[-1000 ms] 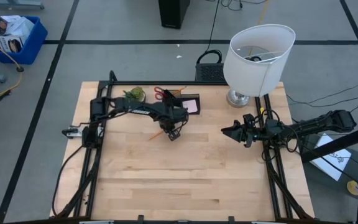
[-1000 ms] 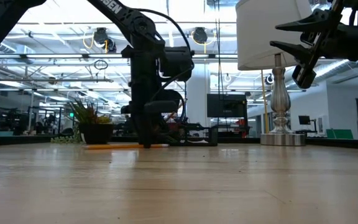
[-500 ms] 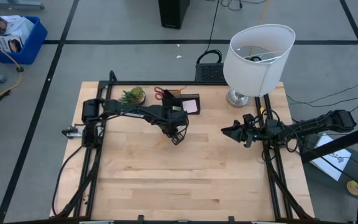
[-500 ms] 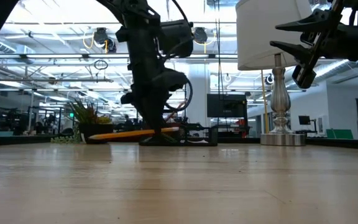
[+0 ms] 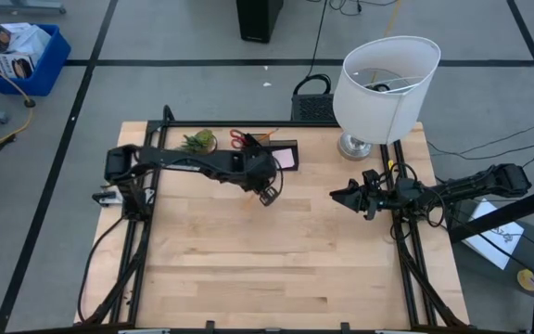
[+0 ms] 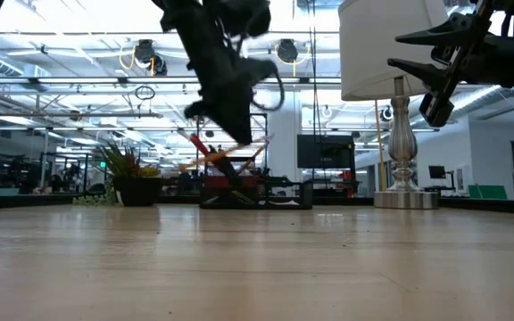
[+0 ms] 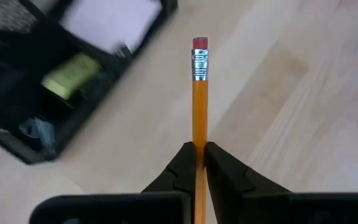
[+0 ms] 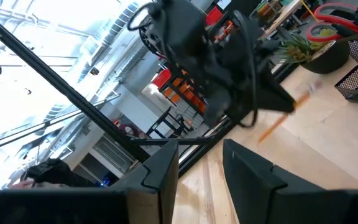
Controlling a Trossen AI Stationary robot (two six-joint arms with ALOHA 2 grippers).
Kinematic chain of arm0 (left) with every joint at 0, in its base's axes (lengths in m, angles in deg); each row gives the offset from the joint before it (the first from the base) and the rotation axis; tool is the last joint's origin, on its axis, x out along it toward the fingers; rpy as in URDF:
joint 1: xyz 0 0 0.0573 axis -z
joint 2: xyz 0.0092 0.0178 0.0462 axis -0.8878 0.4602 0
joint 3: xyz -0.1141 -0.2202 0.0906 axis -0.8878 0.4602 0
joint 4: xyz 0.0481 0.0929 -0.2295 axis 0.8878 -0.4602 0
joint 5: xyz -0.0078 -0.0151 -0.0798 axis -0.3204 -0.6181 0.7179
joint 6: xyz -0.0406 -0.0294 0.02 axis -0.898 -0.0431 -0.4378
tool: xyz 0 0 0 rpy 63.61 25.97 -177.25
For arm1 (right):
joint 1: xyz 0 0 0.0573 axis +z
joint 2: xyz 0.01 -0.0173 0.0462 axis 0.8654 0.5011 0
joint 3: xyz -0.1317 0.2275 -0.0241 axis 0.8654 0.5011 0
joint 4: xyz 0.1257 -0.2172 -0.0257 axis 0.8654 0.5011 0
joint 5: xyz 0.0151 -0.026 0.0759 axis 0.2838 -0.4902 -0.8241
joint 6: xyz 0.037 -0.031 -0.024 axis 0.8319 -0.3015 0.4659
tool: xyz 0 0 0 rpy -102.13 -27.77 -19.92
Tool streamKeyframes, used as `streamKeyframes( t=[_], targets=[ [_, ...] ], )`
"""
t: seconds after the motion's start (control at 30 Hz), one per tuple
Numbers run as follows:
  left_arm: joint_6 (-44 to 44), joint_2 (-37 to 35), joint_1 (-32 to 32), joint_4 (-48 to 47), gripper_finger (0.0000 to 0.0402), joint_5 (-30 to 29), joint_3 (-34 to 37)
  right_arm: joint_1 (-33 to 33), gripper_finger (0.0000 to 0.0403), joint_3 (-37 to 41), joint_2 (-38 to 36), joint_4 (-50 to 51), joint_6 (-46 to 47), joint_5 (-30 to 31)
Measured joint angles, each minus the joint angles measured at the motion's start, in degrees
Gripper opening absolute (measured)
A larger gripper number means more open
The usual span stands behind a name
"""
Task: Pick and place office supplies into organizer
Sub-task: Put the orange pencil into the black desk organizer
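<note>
1. High view: left gripper [image 5: 267, 194] sits mid-table, just in front of the organizer [image 5: 281, 155] at the table's far edge. Potted plant [image 5: 200, 141] lies left of the organizer; red-handled scissors and pink sticky-note pad [image 5: 286, 159] are in it. Right gripper [image 5: 341, 195] waits at the right side, near the lamp [image 5: 383, 88].
2. Low view: left gripper [image 6: 230, 125] is lifted off the table [image 6: 257, 267], pinching an orange pencil [image 6: 224, 159]. Pencil's long axis runs diagonal, tilted, clear of the wood. Right gripper [image 6: 409, 52] hangs high, fingers apart, holding nothing.
3. Left wrist view: fingers [image 7: 182, 171] clamped on the pencil [image 7: 200, 99]; its axis runs straight out from the jaws, eraser end [image 7: 200, 43] pointing away. Organizer [image 7: 48, 81] beside it holds a yellow-green piece [image 7: 71, 73].
4. Right wrist view: own fingers [image 8: 163, 165] spread, empty; the pencil [image 8: 281, 121] is seen far off, slanted.
</note>
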Motion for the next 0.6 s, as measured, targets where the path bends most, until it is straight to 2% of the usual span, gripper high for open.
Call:
streamKeyframes(
  t=[0.3,0.6],
  targets=[
    [2.4,-8.3,-3.2,4.6,0.0006,-7.6,-0.1,0.0,0.0116,0.0,0.0,0.0,0.0,0.0],
    [8.5,-11.0,-7.6,14.9,0.0035,-9.8,-0.1,0.0,0.0116,0.0,0.0,0.0,0.0,0.0]
  ],
)
